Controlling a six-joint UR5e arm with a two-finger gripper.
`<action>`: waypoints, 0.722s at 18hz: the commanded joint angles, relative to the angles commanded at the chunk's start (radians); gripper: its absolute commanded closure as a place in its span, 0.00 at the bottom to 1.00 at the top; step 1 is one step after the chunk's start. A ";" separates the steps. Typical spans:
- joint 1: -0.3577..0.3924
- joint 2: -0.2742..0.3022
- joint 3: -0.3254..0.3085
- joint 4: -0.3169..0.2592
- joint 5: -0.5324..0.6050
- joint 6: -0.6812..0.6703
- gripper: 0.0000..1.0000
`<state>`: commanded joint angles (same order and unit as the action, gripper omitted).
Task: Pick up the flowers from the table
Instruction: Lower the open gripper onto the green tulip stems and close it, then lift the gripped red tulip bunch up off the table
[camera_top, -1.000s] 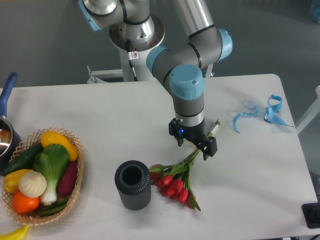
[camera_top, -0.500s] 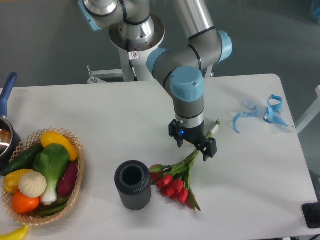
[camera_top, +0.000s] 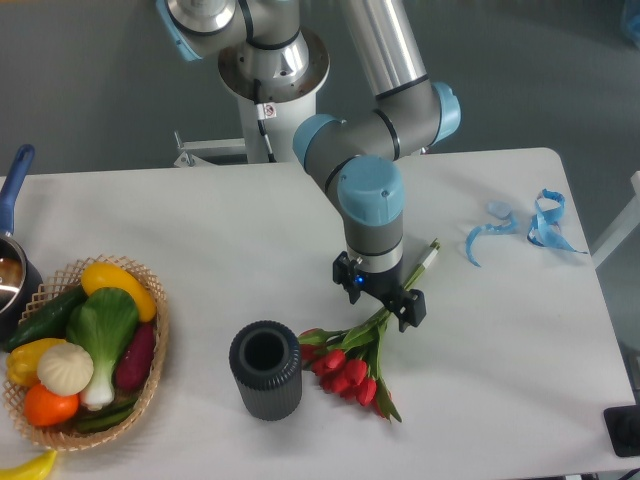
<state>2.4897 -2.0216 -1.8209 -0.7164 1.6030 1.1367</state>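
Observation:
The flowers (camera_top: 350, 366), a bunch of red tulips with green stems and leaves, lie on the white table (camera_top: 220, 240) right of the dark vase. Their stems run up and right under my gripper, with the stem ends (camera_top: 430, 255) showing beyond it. My gripper (camera_top: 378, 296) points straight down over the stems, low at the table. Its body hides the fingertips, so I cannot tell whether the fingers are open or closed around the stems.
A dark ribbed vase (camera_top: 265, 369) stands upright just left of the tulip heads. A wicker basket (camera_top: 150, 385) of vegetables sits at the left edge, with a blue-handled pot (camera_top: 12, 262) behind it. Curled blue ribbons (camera_top: 528, 225) lie at the back right.
My gripper has shifted slightly left and toward the front along the stems, closer to the tulip heads. The flowers have not moved.

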 joint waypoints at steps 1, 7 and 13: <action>0.000 -0.017 0.002 0.000 0.000 0.002 0.00; -0.002 -0.055 0.014 0.000 0.002 0.003 0.00; -0.005 -0.057 0.032 -0.002 -0.005 0.009 1.00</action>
<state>2.4850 -2.0786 -1.7886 -0.7179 1.5984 1.1459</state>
